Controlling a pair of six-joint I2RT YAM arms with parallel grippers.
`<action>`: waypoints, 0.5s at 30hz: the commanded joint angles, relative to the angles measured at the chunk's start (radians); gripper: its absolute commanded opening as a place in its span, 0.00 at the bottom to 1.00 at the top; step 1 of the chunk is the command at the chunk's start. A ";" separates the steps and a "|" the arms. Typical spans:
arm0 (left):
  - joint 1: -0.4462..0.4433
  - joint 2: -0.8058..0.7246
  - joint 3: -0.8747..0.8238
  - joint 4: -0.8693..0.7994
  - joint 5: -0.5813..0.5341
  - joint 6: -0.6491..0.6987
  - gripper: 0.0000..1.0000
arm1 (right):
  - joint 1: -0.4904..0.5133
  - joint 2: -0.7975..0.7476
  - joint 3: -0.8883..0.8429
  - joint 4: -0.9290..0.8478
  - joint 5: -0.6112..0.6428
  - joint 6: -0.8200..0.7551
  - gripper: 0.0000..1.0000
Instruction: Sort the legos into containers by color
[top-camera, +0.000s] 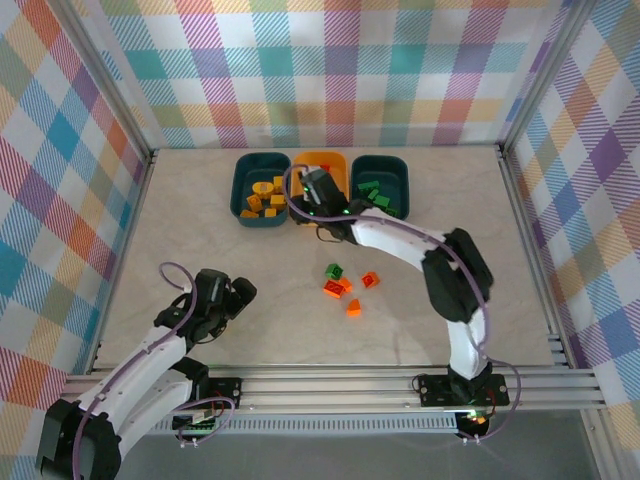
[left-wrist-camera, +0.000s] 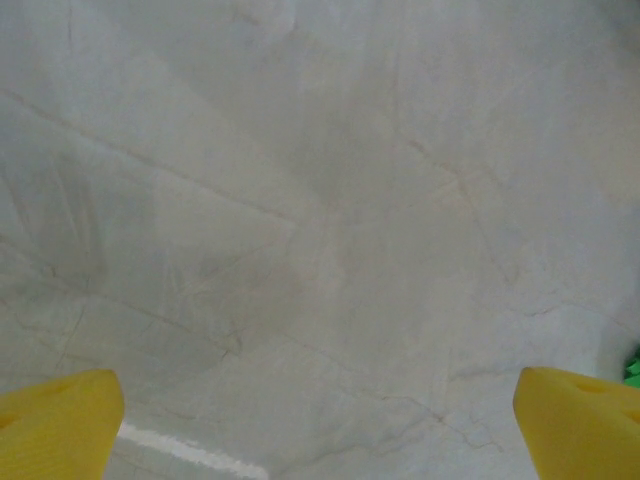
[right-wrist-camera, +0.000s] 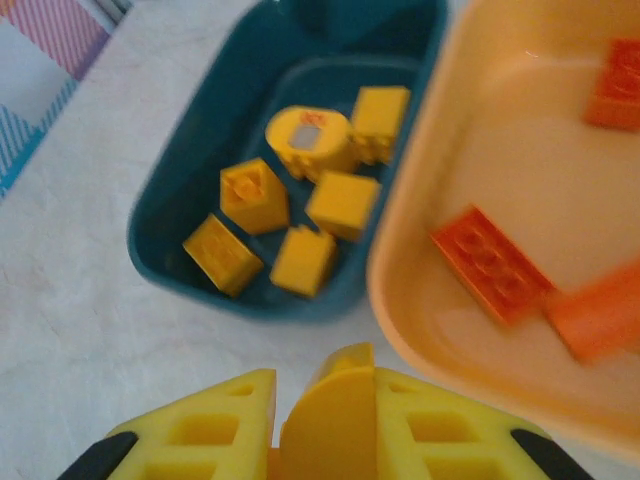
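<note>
Three containers stand in a row at the back: a teal tub holding several yellow legos, a yellow-orange tub holding red-orange legos, and a teal tub with green legos. My right gripper hangs over the table at the near rims of the left and middle tubs, shut on a yellow lego with a rounded top. A green lego and several red-orange legos lie loose mid-table. My left gripper stands open over bare table.
The marbled tabletop is walled by plaid panels with a metal rail along the near edge. The right arm arches over the table to the right of the loose bricks. A green sliver shows at the left wrist view's right edge.
</note>
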 joint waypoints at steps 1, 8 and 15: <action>0.005 0.003 -0.011 -0.005 0.040 -0.018 1.00 | 0.004 0.133 0.188 -0.034 -0.063 -0.046 0.25; 0.005 -0.016 -0.008 -0.031 0.079 0.008 1.00 | -0.030 0.439 0.673 -0.227 -0.148 -0.037 0.25; 0.005 -0.017 0.016 -0.043 0.110 0.033 1.00 | -0.041 0.642 1.026 -0.410 -0.158 -0.030 0.46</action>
